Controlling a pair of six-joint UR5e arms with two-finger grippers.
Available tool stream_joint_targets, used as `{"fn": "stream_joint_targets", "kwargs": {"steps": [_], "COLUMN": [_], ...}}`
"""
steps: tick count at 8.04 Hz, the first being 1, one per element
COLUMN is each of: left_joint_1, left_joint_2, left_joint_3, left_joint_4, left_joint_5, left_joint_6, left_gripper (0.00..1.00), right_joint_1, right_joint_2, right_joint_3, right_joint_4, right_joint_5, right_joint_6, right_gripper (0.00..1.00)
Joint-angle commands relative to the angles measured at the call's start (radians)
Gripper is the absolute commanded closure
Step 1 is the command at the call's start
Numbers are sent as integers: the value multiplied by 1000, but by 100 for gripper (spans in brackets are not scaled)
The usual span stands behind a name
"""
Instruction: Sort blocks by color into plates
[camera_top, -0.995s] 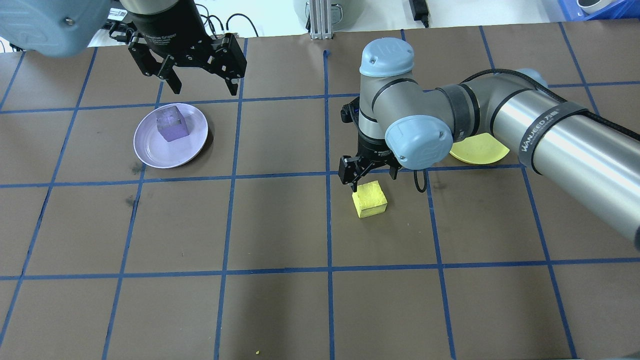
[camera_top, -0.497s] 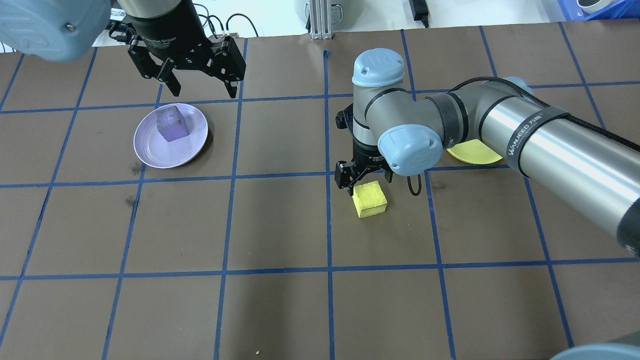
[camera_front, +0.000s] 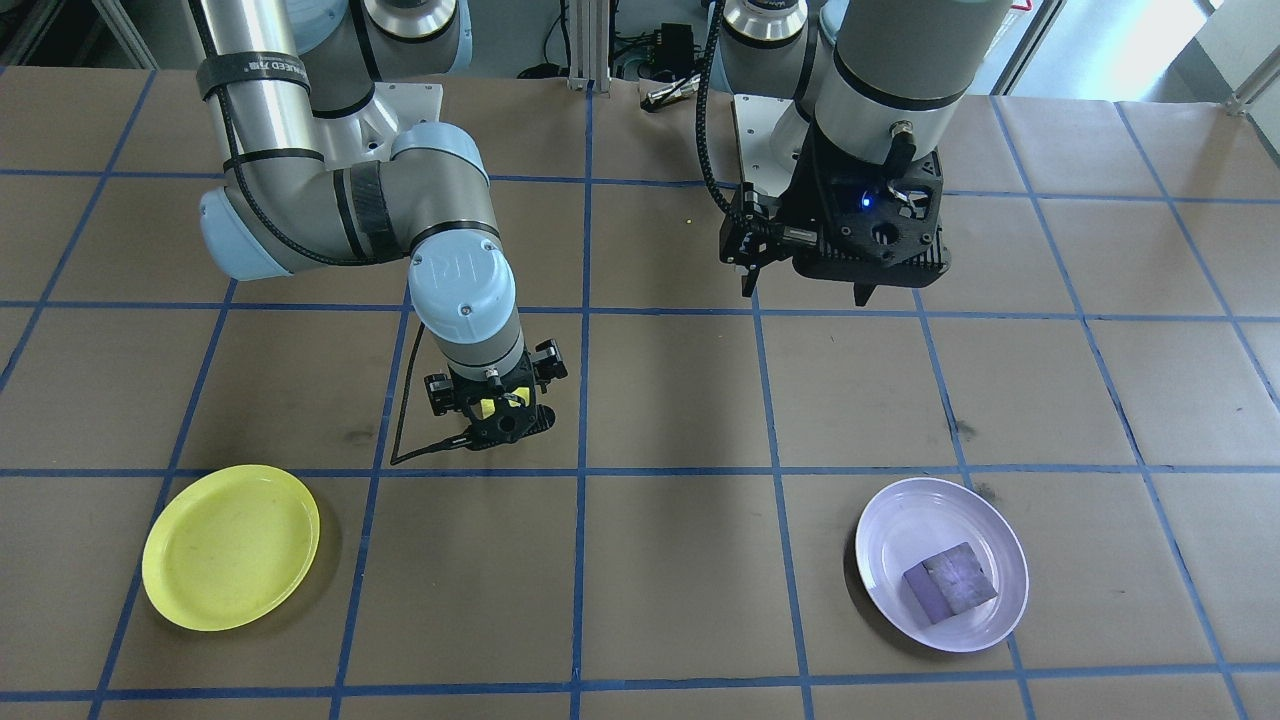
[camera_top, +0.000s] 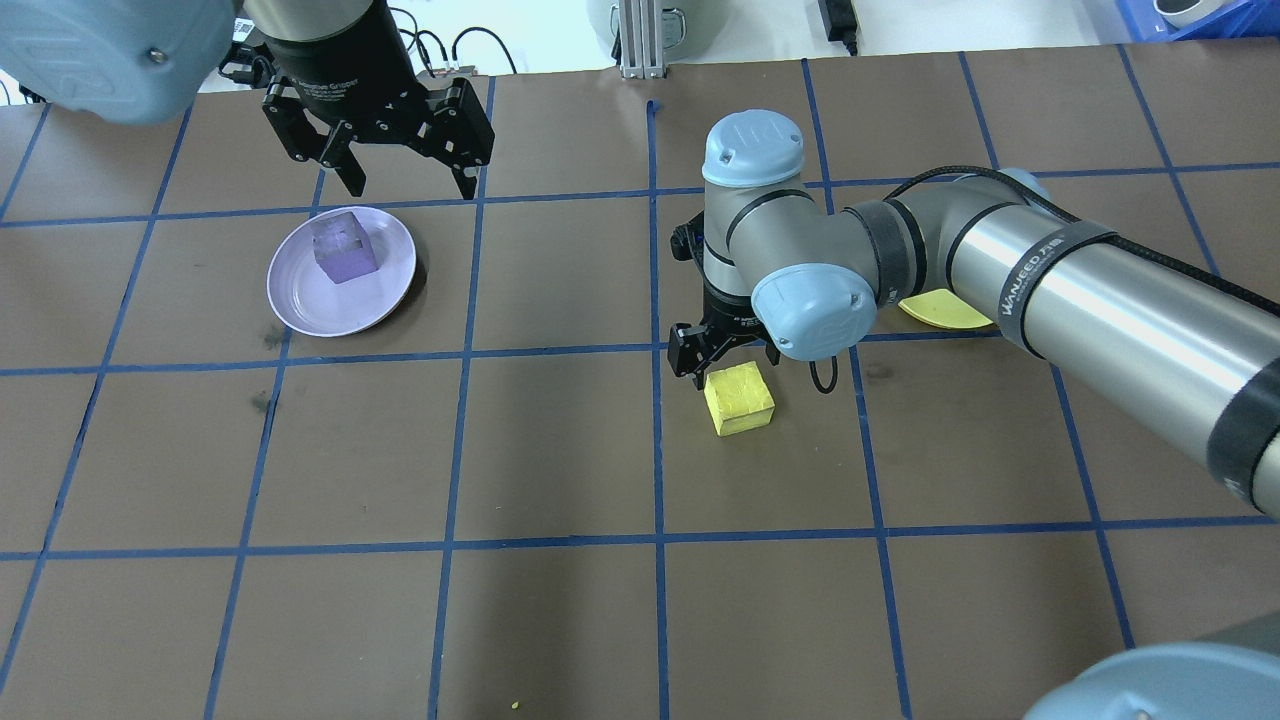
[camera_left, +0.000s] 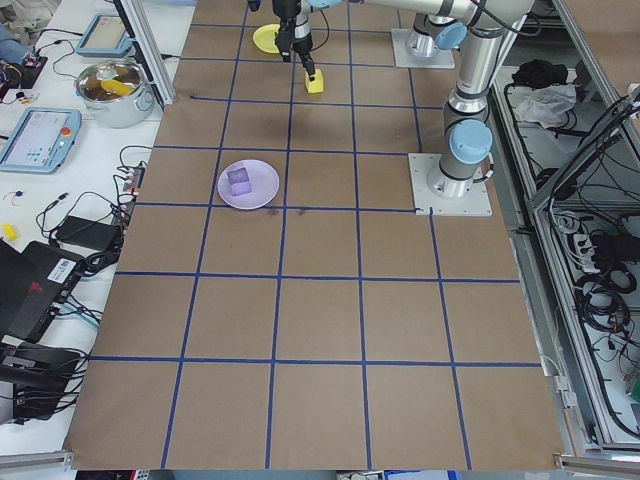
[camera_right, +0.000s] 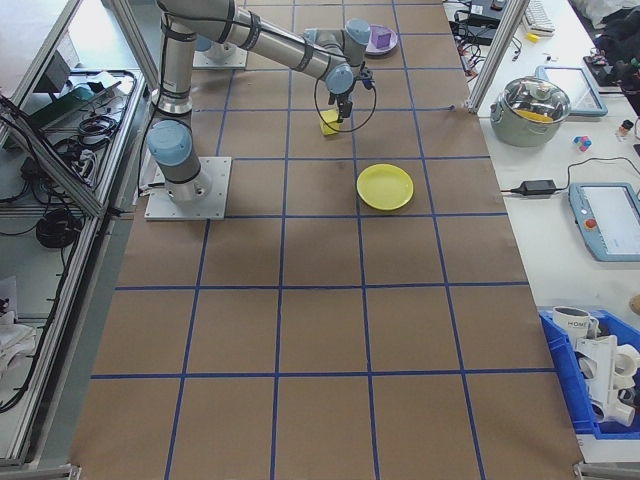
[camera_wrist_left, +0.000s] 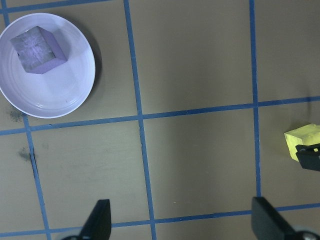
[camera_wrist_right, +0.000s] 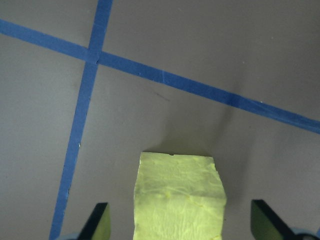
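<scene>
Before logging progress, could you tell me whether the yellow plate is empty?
Empty: the yellow plate is bare, and the yellow block sits on the table.

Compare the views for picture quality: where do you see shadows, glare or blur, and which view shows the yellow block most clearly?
Right wrist view: the yellow block is sharp and fills the lower frame, casting a soft shadow beyond it. Overhead view: even light, a dark shadow edging the lavender plate. Front-facing view: mild sheen on the purple block. Side views: everything small, the cubes lacking detail.
</scene>
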Motion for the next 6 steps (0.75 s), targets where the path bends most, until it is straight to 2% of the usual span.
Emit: {"fn": "stream_joint_targets", "kwargs": {"steps": [1, 5, 6], "left_joint_1": [0, 0, 0], "left_joint_2": [-2, -2, -2], "left_joint_3": [-2, -2, -3], "left_joint_4": [0, 0, -1], "left_joint_5": [0, -2, 0], "left_joint_6": [0, 0, 3], "left_gripper": [0, 0, 0], "right_joint_1": [0, 0, 0], "right_joint_2": [24, 24, 24], "right_joint_3": [17, 58, 57], "right_joint_4": [-19, -50, -65], "right_joint_5": [-4, -7, -10], "right_joint_6": [2, 10, 13], "right_gripper": [0, 0, 9]}}
